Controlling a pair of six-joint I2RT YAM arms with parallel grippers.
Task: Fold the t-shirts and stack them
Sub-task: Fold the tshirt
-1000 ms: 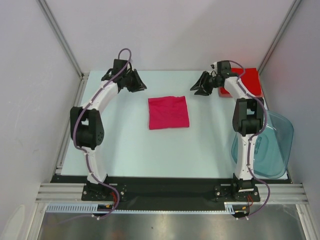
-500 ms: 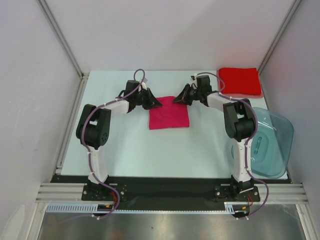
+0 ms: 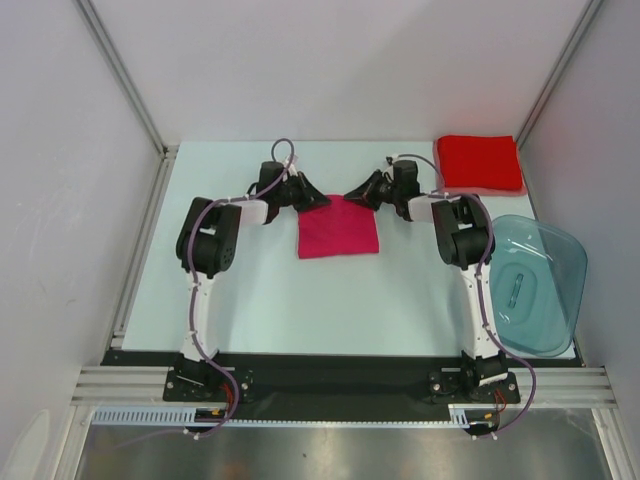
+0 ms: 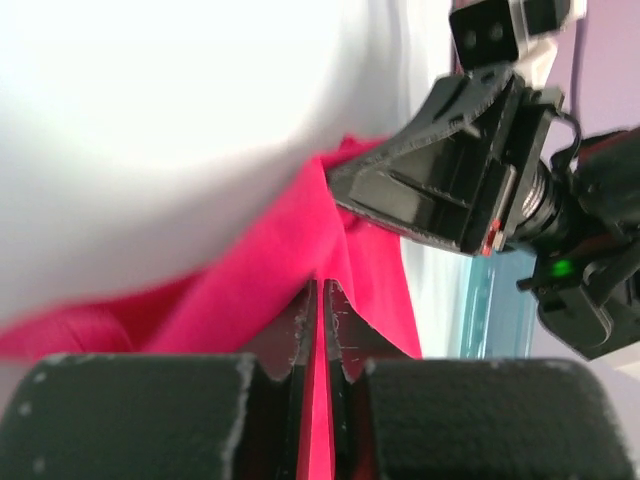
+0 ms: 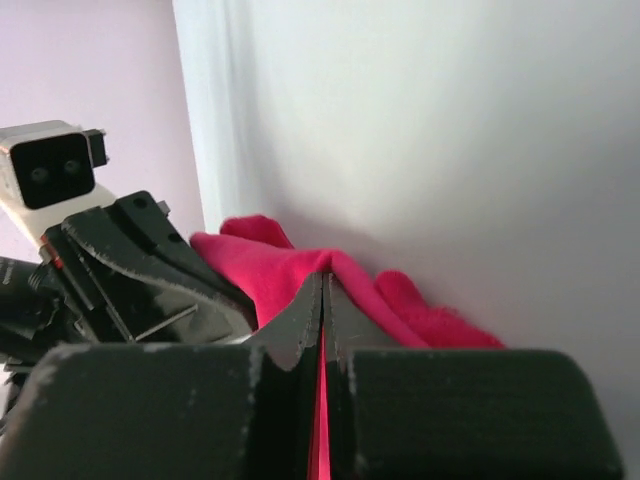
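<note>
White table (image 3: 250, 290) – blue-grey tub (image 3: 530, 285) sits well right of the right gripper (image 3: 353, 196), toward the bases. Folded red t-shirt (image 3: 480, 163) lies just right of it. Folded magenta t-shirt (image 3: 337, 228) lies between both grippers – left gripper (image 3: 317, 203) and right gripper each pinch the far edge near its middle.

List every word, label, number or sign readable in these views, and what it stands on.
None can be read: no text shows on the pink t-shirt, the red t-shirt, the plastic tub or the table.
</note>
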